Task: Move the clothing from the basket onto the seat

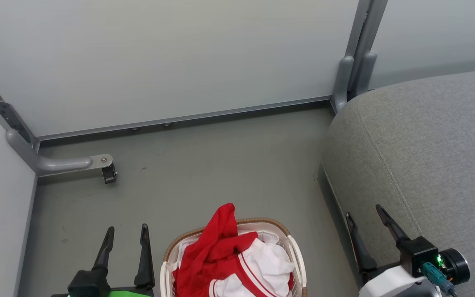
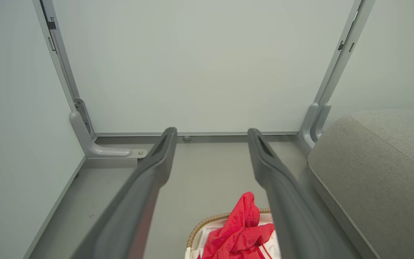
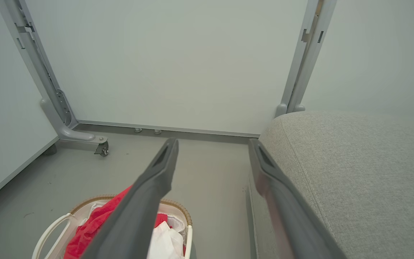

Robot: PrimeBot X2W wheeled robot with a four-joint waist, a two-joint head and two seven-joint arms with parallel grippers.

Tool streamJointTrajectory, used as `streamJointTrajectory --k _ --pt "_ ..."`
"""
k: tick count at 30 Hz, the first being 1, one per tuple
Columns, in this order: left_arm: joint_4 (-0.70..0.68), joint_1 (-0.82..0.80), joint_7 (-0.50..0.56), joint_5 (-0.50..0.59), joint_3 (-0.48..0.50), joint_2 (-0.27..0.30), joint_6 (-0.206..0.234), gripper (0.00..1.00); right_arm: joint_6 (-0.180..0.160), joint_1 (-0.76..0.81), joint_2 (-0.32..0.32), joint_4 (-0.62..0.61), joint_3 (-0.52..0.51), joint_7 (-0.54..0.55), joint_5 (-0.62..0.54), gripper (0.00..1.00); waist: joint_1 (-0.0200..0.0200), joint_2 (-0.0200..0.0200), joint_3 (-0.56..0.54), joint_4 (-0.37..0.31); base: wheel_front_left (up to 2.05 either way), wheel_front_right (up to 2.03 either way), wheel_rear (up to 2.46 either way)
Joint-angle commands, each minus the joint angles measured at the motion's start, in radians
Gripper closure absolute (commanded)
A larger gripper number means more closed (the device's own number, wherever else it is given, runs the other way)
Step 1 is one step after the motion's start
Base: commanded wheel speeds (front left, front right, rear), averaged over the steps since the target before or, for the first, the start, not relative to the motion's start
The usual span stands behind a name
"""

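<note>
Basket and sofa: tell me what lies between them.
A bare strip of grey floor separates the basket and the sofa, clear in the head view.

One basket [image 1: 268, 221] sits near centre, holding one red-and-white heap of clothing [image 1: 217, 251], its garments too tangled to count. One grey seat [image 1: 427, 144] lies right. The left gripper [image 1: 127, 229] and right gripper [image 1: 363, 209] show two dark fingers each. One castor [image 1: 109, 174] stands far left.

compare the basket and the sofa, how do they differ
The basket is white plastic with a brown woven rim; the sofa is grey woven fabric. The basket is far smaller than the sofa. The basket holds the red and white clothing; the sofa's visible part carries none. Both stand on the grey floor.
</note>
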Motion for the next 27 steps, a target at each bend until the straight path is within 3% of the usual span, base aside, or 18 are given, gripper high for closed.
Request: streamJointTrajectory --k 1,17,27 --pt "0.003 0.013 0.0 0.003 0.002 0.007 -0.003 0.0 0.0 0.011 -0.006 0.003 -0.001 -0.005 -0.004 0.0 0.0 0.0 0.0 0.0 0.0 0.0 0.0" --pt "-0.01 -0.007 0.0 0.025 -0.027 0.006 -0.014 0.0 0.0 -0.003 -0.006 -0.014 -0.011 -0.005 -0.012 0.0 0.0 0.0 0.026 -0.003 0.0 0.0 0.0" --pt "0.009 -0.153 0.0 0.152 -0.133 0.006 -0.049 0.0 0.0 -0.093 -0.005 -0.074 -0.036 -0.005 -0.037 0.0 0.0 0.0 0.188 -0.03 0.0 0.0 0.0"
